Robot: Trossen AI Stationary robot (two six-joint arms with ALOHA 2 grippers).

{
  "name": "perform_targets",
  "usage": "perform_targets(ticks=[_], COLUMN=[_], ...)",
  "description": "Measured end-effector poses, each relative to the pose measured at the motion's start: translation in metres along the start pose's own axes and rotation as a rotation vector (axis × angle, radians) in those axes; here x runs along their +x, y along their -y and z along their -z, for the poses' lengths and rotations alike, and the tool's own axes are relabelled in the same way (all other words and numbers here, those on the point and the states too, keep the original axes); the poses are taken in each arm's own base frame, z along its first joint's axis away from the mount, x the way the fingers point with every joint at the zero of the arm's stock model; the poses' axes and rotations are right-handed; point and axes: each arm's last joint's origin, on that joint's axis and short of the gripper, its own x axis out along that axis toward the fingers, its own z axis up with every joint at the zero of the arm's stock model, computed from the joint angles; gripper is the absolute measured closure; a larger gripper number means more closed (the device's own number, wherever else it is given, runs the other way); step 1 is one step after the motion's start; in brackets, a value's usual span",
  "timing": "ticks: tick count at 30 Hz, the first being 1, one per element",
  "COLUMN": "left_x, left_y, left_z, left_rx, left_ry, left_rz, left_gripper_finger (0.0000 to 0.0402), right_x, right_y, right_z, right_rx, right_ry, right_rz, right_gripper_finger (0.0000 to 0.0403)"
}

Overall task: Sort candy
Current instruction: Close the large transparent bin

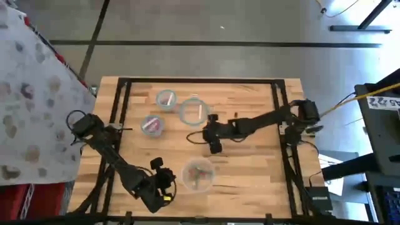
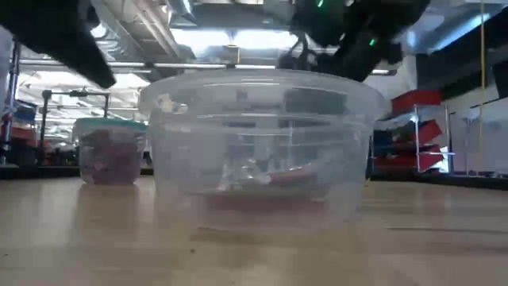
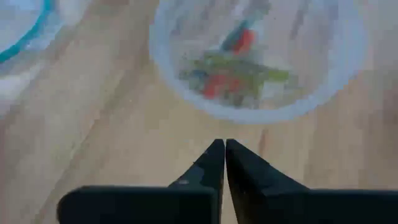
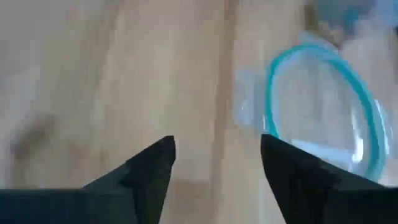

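The candy is spread over several round bowls. A clear bowl (image 1: 199, 174) (image 3: 255, 59) near the table's near edge holds mixed reddish and greenish pieces (image 3: 236, 74). Of three teal-rimmed bowls farther back, one (image 1: 153, 124) (image 2: 111, 151) holds magenta packets, one (image 1: 194, 111) holds a pink piece, and the third (image 1: 166, 99) holds a white piece. My left gripper (image 1: 170, 181) (image 3: 219, 144) is shut and empty, just left of the clear bowl. My right gripper (image 1: 211, 139) (image 4: 217, 140) is open and empty over bare table, next to the teal-rimmed bowl (image 4: 323, 112) with the white piece.
A black frame (image 1: 119, 106) runs around the table's work area. Bare wood lies between the clear bowl and the teal-rimmed bowls, and to the table's right of the clear bowl. In the low view the clear bowl (image 2: 254, 151) fills the foreground.
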Motion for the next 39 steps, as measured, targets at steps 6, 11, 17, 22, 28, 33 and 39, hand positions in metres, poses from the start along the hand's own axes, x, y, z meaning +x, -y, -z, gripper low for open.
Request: perform_targets(ticks=[6, 11, 17, 22, 28, 33, 39], left_x=[0.000, 0.000, -0.001, -0.002, -0.003, -0.003, -0.006], left_y=[-0.003, -0.003, -0.002, -0.001, 0.002, 0.002, 0.004], left_z=[0.002, 0.002, 0.003, 0.003, 0.003, 0.003, 0.006], left_rx=[0.012, 0.016, 0.005, -0.001, -0.014, -0.016, -0.020], left_ry=[-0.009, 0.001, 0.008, 0.011, 0.022, 0.023, 0.033], left_rz=[-0.025, -0.034, -0.031, -0.023, -0.001, 0.002, 0.010], left_gripper_finger=[0.0402, 0.0402, 0.0402, 0.0402, 0.0402, 0.0402, 0.0402], right_x=[0.030, 0.052, 0.065, 0.068, 0.066, 0.046, -0.013], right_y=[-0.001, 0.000, 0.004, 0.015, 0.019, 0.001, -0.023], right_z=[0.007, 0.003, -0.009, -0.006, -0.002, -0.014, -0.043], right_rx=[-0.064, -0.063, -0.069, -0.017, 0.052, -0.015, 0.001], right_ry=[-0.024, -0.069, -0.107, -0.130, -0.171, -0.226, -0.197], right_rz=[0.099, 0.152, 0.212, 0.158, 0.212, 0.326, 0.448], right_gripper_finger=[0.0172, 0.0172, 0.0189, 0.0255, 0.0373, 0.0397, 0.0401])
